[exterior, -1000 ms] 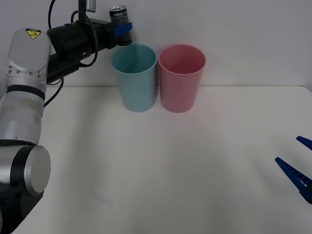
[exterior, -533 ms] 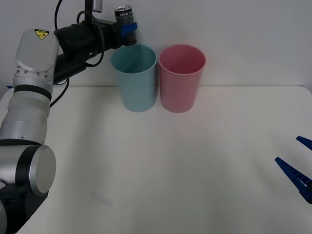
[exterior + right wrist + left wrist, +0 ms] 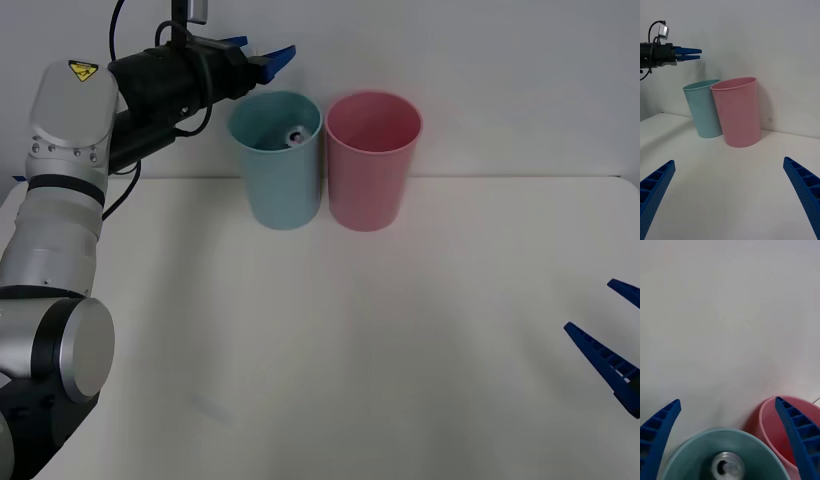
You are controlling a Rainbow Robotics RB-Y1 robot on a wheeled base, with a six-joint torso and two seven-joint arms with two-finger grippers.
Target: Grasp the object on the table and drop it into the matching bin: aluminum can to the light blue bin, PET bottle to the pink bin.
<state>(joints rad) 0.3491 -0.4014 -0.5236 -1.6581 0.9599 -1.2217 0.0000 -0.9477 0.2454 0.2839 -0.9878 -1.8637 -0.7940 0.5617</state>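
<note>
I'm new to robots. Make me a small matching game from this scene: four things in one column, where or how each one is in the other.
1. can
2. left gripper
3. right gripper
4. pink bin

a. open, low at the table's right edge
b. inside the light blue bin
c. open above the light blue bin
d. on the table, beside the light blue bin

Pairs: 1-b, 2-c, 3-a, 4-d

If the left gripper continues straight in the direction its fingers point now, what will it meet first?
Probably the wall. The open left gripper points sideways above the light blue bin, where the aluminum can lies, toward the wall. Depth stays unclear.
</note>
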